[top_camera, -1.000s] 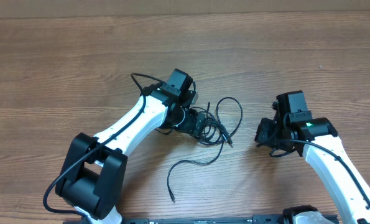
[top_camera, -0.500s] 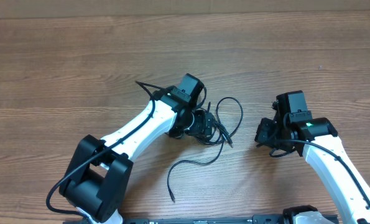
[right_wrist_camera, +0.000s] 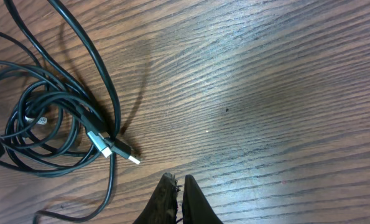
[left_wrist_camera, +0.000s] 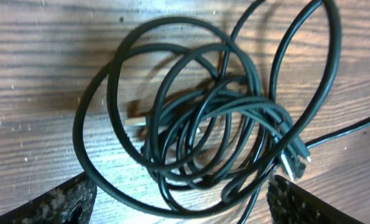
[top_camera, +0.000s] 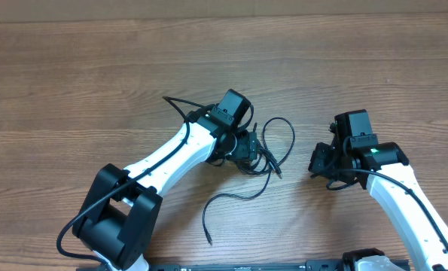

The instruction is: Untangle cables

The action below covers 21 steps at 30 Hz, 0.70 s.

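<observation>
Left gripper (left_wrist_camera: 181,200) stands wide apart, one finger on each side of the cables (left_wrist_camera: 225,102), gripping nothing. The cables lie as one tangled coil of overlapping loops near the middle of the wooden table (top_camera: 96,75), directly under the left wrist. Two silver-tipped plugs (right_wrist_camera: 113,148) stick out on the coil's right side. One loose strand (top_camera: 235,198) trails toward the near edge. Right gripper (right_wrist_camera: 180,202) is closed and empty, well apart to the right of the coil.

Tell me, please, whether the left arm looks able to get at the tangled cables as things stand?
Probably yes: the left gripper hangs open right above the cables, its jaws on either side of the tangle, with nothing in between.
</observation>
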{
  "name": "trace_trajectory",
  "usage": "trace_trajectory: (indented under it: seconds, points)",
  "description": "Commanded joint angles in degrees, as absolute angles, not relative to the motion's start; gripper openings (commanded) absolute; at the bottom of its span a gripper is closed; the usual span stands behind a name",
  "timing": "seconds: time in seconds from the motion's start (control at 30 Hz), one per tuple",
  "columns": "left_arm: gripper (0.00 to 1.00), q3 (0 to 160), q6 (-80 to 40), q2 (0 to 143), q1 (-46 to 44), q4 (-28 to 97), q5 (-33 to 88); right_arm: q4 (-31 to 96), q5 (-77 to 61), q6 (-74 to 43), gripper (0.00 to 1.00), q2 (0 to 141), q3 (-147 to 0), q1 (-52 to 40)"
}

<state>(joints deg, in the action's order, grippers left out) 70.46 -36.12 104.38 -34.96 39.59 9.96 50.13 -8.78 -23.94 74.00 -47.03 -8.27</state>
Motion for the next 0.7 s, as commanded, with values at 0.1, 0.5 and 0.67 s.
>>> trace_trajectory:
  seconds: [0.1,0.5,0.67]
  points:
    - [0.9,69.8,-36.5,107.7,-35.4,35.4,13.5,49.8,-9.1,-23.7,0.04,74.1,-46.9,-8.2]
    - [0.6,69.9,-31.7,109.4,-35.2,32.7,5.6,49.8,-9.1,-23.7,0.04,74.1,-46.9,-8.2]
    - [0.43,69.9,-31.7,109.4,-35.3,32.6,5.6,49.6,-9.1,-23.7,0.04,74.1,-46.9,-8.2]
